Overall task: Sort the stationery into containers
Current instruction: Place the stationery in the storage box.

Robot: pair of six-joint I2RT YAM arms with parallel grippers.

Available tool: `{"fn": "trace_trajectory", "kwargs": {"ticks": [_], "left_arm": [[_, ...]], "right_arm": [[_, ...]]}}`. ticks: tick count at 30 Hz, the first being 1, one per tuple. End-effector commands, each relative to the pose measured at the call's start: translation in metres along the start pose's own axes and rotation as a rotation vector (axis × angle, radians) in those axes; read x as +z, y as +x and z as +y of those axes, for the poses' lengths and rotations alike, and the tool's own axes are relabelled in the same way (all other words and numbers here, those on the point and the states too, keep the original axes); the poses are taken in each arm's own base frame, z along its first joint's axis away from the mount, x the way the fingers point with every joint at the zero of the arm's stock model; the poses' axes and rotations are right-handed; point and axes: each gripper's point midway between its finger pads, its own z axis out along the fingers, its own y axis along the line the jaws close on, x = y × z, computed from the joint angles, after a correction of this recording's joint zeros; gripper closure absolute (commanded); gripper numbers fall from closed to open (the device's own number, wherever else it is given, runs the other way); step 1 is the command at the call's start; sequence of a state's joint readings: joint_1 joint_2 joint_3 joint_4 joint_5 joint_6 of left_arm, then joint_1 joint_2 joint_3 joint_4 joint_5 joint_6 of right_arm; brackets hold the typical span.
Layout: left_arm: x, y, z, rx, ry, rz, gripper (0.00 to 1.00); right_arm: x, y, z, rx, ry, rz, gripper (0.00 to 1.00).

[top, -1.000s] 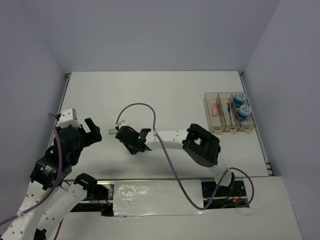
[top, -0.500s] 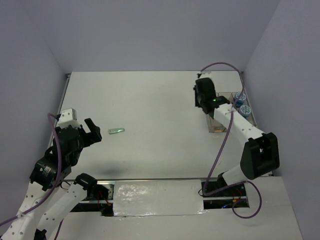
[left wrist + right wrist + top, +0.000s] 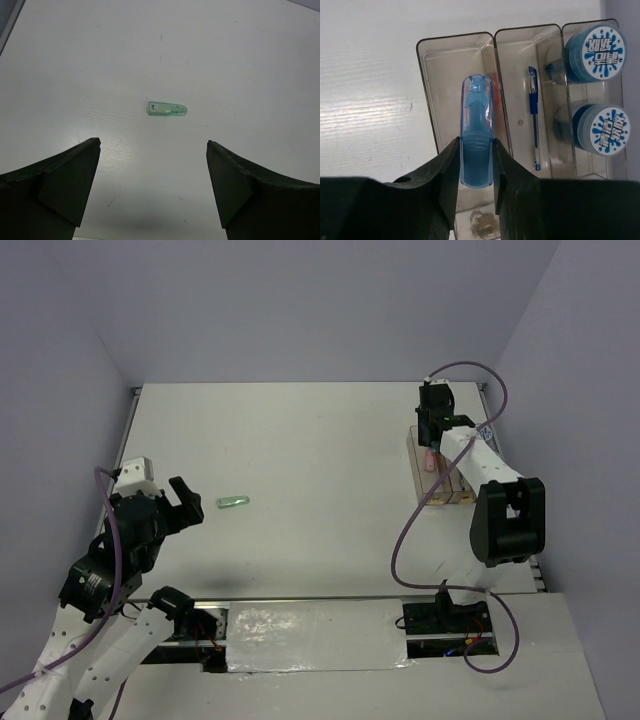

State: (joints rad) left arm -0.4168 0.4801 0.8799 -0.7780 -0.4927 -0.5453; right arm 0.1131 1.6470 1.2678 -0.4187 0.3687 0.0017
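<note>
Right wrist view: the right claw (image 3: 476, 147) grips a blue oblong piece (image 3: 476, 125) over the leftmost bin (image 3: 455, 37) at frame centre, likely poised to drop it beside the pink piece (image 3: 430, 458) lying there. At the left of the top view, the left claw (image 3: 188, 503) gapes wide, facing the green piece (image 3: 232, 502) on the counter (image 3: 320, 440), presumably its next pick.

we see a white worktop (image 3: 300, 440) boxed in by pale lilac walls (image 3: 300, 310) along its far, left and right edges, evenly lit.
</note>
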Motion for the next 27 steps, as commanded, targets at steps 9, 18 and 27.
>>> {"fn": "trace_trajectory", "kwargs": {"ticks": [9, 18, 27], "left_arm": [[-0.001, -0.014, -0.007, 0.002, 0.035, -0.046, 0.01], [0.009, -0.008, -0.008, 0.024, 0.003, 0.002, 0.01], [0.020, -0.009, 0.016, -0.010, -0.147, 0.012, 0.01]], "right_arm": [[0.000, 0.010, 0.009, 0.042, -0.041, 0.021, 0.30], [-0.045, -0.017, 0.022, 0.063, -0.069, -0.068, 0.00], [-0.138, -0.006, 0.221, 0.060, -0.495, -0.145, 0.00]]}}
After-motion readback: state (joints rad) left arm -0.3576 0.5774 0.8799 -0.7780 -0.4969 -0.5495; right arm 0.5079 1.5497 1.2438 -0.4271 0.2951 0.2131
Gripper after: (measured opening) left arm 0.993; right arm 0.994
